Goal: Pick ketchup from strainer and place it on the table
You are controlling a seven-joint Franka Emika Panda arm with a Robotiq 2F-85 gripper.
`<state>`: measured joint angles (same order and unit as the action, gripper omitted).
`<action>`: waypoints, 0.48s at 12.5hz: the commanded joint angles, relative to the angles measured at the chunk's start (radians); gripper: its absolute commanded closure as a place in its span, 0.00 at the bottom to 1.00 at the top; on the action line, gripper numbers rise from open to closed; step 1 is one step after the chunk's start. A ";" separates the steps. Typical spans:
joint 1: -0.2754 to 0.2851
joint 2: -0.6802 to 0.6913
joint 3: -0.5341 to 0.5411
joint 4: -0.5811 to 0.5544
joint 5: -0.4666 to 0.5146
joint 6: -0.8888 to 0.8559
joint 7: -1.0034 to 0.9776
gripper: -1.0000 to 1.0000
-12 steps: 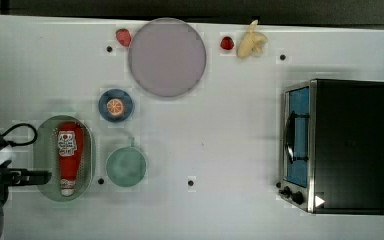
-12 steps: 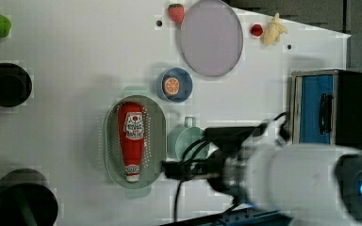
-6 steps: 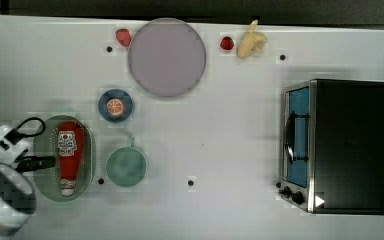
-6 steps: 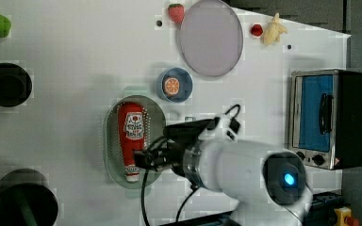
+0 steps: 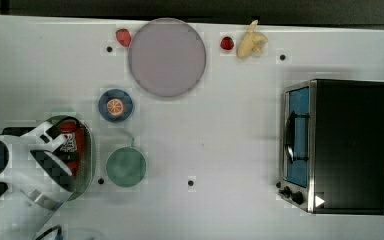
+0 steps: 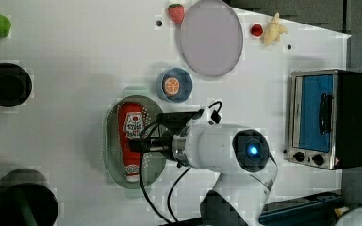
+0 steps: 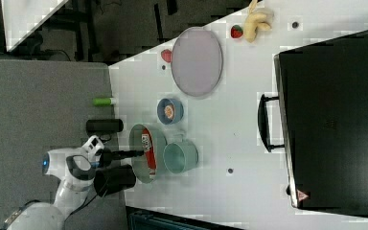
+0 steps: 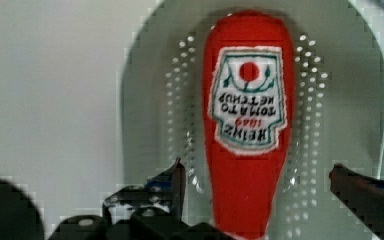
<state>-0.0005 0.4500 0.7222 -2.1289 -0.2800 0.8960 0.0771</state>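
Ketchup (image 8: 247, 125), a red squeeze bottle with a white patterned label, lies lengthwise in the strainer (image 8: 145, 100), a pale green oval plastic basket with a perforated bottom, and serves here as the landmark. In the wrist view the black gripper (image 8: 257, 182) stands spread wide over the bottle's narrow end, one finger (image 8: 172, 182) on each side of it, apart from the red plastic and holding nothing. In the left view the white robot arm (image 6: 217, 148) reaches across the strainer (image 6: 115, 141) toward the ketchup (image 6: 132, 136), which rests with its white cap toward the left view's bottom. Just beside the ketchup, on the left view's right, the arm hides most of the round teal-green cup (image 5: 125, 167), which the top view shows standing on the white flat table (image 5: 230, 140). Near the ketchup's broad end sits a small blue bowl (image 6: 175, 85) holding an orange slice. Farther off lies a large round grey-lilac plate (image 6: 210, 37), with a red strawberry (image 6: 176, 12) beside it. Well apart from the ketchup stands a silver toaster oven (image 6: 327, 120) with a blue door.
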 commanded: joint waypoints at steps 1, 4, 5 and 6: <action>0.011 0.057 -0.004 0.004 -0.066 0.047 0.149 0.00; 0.029 0.122 -0.038 0.006 -0.152 0.101 0.184 0.00; 0.036 0.139 -0.050 0.009 -0.174 0.118 0.184 0.00; 0.043 0.153 -0.062 0.012 -0.189 0.136 0.185 0.00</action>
<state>0.0391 0.5991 0.6675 -2.1230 -0.4470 1.0049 0.2037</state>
